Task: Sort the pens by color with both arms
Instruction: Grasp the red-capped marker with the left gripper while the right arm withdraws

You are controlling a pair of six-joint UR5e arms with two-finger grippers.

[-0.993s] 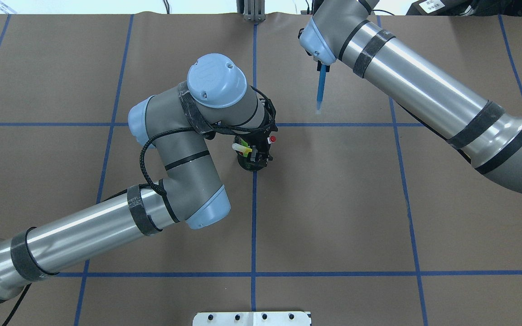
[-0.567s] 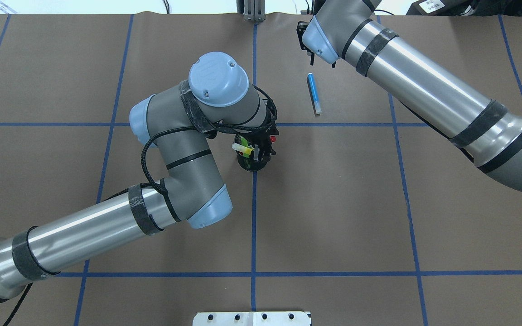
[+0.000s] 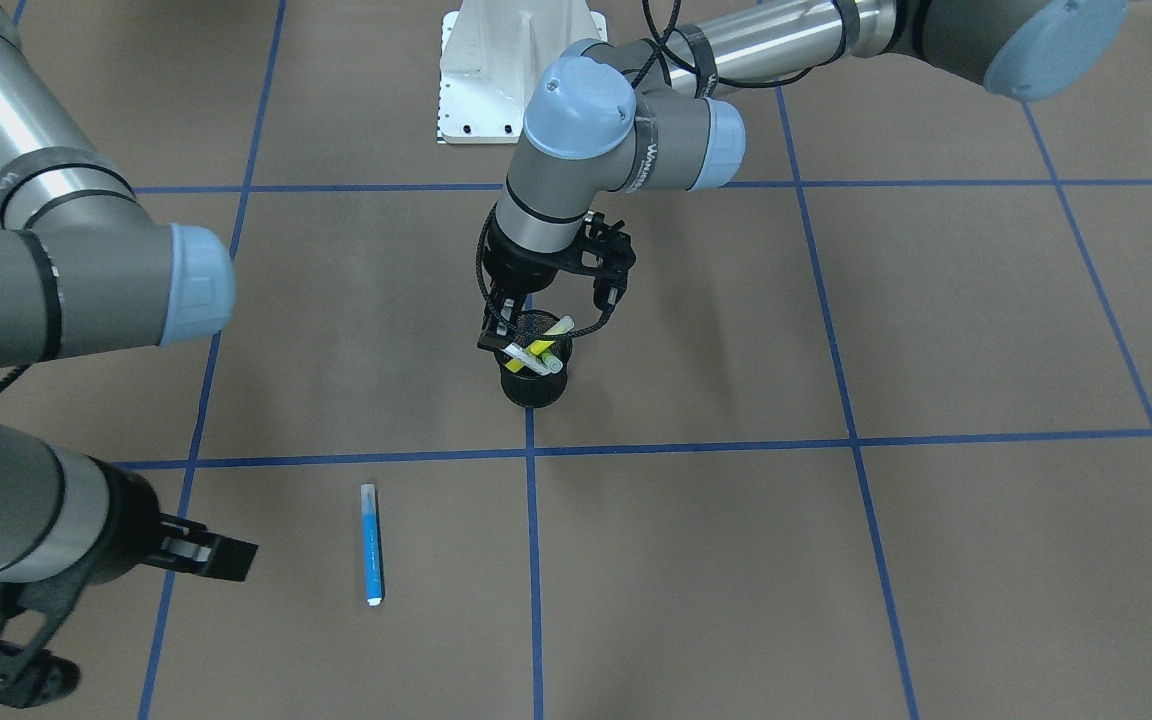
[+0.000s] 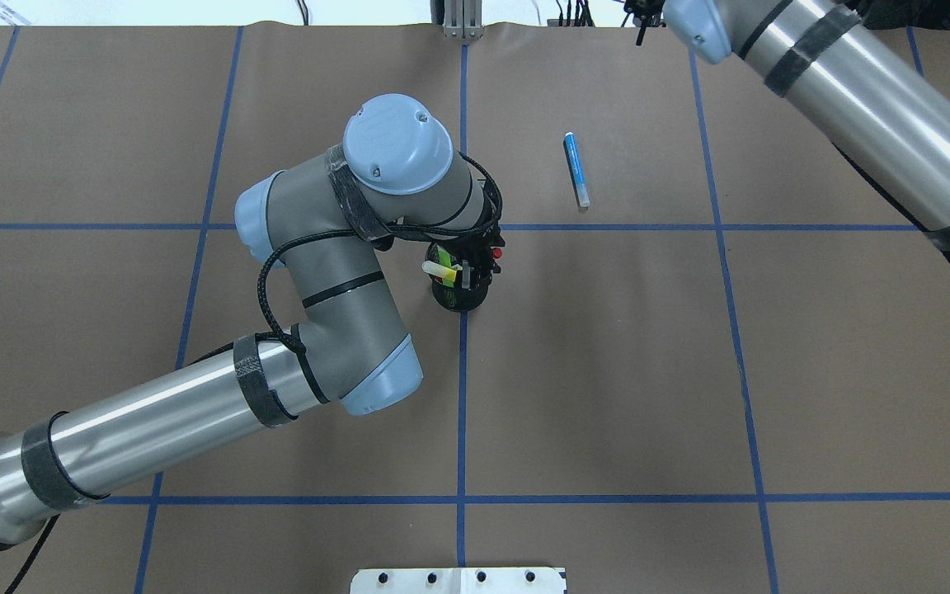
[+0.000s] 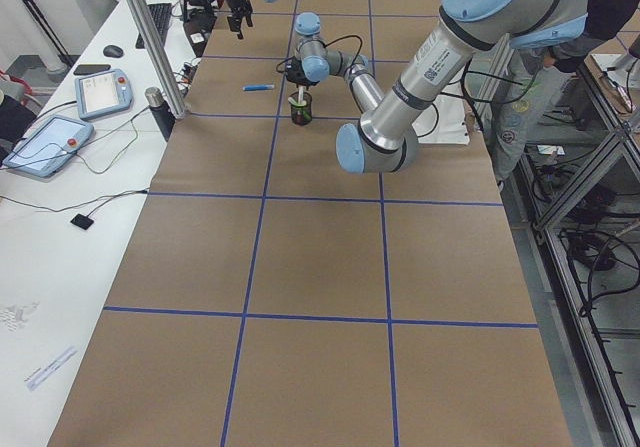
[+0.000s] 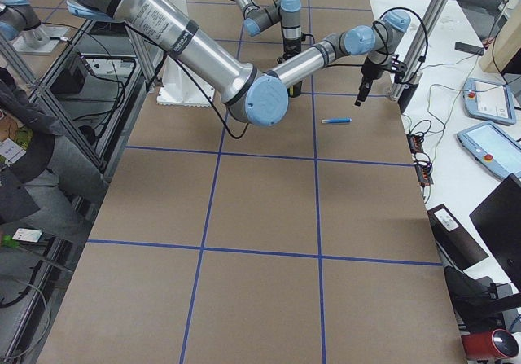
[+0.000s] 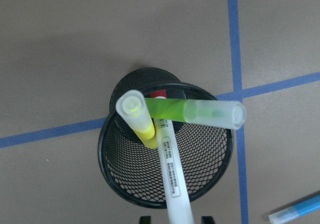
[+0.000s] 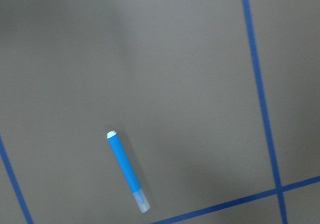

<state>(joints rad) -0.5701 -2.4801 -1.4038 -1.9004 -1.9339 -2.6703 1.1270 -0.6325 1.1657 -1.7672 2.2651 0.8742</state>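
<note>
The left gripper [image 7: 176, 219] hangs over the black mesh cup [image 7: 210, 169] at the middle of the table [image 4: 607, 371]. Its jaws stand apart on either side of the white pen [image 7: 170, 169], not touching it. The green pen [image 7: 200, 113] and yellow pen [image 7: 137, 116] lean across that pen, so we judge a lift could drag them out or tip the cup. The blue pen [image 4: 576, 171] lies loose toward the far edge. The right gripper [image 3: 211, 555] holds nothing; its jaws stand wide open.

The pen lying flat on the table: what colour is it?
Blue pen, clearest in the right wrist view.
</note>
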